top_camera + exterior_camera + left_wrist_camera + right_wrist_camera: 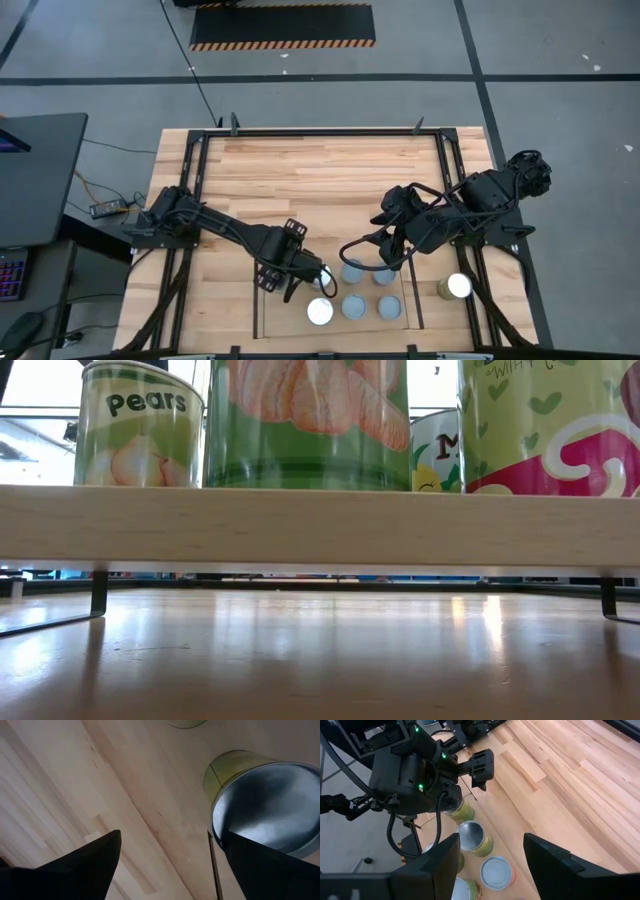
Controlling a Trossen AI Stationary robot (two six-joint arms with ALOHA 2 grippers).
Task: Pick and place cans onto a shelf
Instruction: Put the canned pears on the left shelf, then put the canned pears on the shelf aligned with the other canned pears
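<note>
The left tool [308,283], fingers spread wide, has one finger over an olive-yellow, grey-topped tin can [265,802]; the right tool [490,855] hovers open nearby.

Right gripper [490,857] has its two dark fingers partly open over the wood table [570,780], with cans [474,838] clustered just below them. The left gripper [481,767] sits farther off, right by another can [460,811].
</note>
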